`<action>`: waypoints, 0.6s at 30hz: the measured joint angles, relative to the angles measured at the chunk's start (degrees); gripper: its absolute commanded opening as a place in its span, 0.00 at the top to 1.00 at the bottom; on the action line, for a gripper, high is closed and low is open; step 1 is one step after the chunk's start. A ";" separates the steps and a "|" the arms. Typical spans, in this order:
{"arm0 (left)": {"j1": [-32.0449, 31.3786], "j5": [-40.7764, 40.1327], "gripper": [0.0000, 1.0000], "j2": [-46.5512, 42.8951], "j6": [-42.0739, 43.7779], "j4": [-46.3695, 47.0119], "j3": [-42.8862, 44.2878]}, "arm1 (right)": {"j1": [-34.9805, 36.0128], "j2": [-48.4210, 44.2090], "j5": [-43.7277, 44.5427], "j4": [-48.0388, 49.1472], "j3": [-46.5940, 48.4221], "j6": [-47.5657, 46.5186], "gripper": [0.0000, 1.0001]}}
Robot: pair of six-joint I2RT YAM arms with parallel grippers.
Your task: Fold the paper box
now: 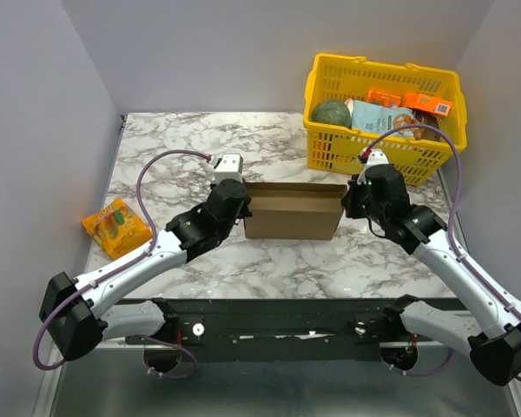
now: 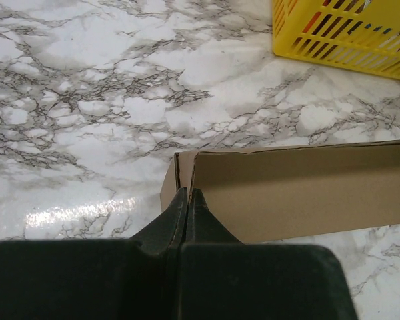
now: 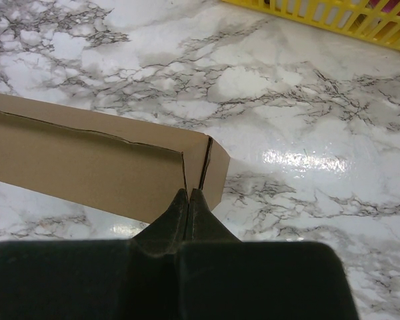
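I see the box [image 1: 293, 211] mid-table [image 1: 208, 261], long edges running left to right. Its far right corner is near the basket [image 1: 373, 153]. My left gripper [image 1: 243, 207] is clenched, tips at the box's left end edge. My right gripper [image 1: 347, 201], also clenched, meets the right end. Bare marble lies on the box's near and far-left sides. A packet [image 1: 115, 228] sits by the left edge.

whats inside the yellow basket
The yellow basket holds a dark green round item, a pale blue packet and orange packets. Anything beneath them is covered by the pile and the basket's wall.
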 measured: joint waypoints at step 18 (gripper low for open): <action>-0.83 -3.34 1.00 1.14 0.72 -0.59 0.72 | 0.00 -0.07 -0.02 -0.02 0.00 0.00 0.99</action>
